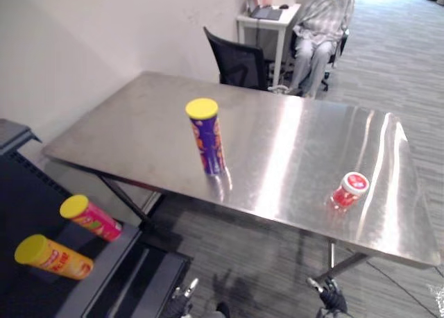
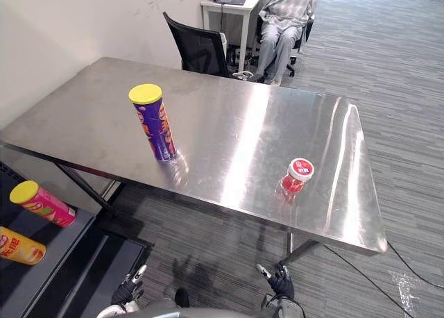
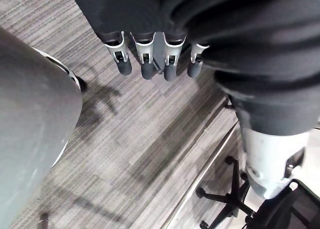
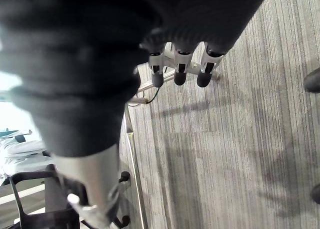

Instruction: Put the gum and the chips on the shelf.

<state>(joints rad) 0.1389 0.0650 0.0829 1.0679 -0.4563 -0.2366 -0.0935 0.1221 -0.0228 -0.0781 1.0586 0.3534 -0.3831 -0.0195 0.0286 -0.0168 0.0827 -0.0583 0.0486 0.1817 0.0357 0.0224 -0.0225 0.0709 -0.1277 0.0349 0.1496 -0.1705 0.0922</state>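
chips can [image 1: 206, 136] and gum tub [image 1: 349, 189] well apart on the bench [image 1: 291, 144]; left hand [image 3: 145, 59], right hand [image 4: 180, 71] loose-fingered, empty

Stereo head pair, down onto table [image 1: 277, 144]

Chips: tall purple cylindrical can [image 1: 207, 137] with a yellow lid, stood upright at the frame's centre on the shiny steel table [image 1: 298, 134].
Gum: small red round tub [image 1: 349, 190] with a white lid, right of centre, near the table's lower edge, well apart from the can.
Shelf: black flat shelf [image 1: 35, 203], lower left corner.
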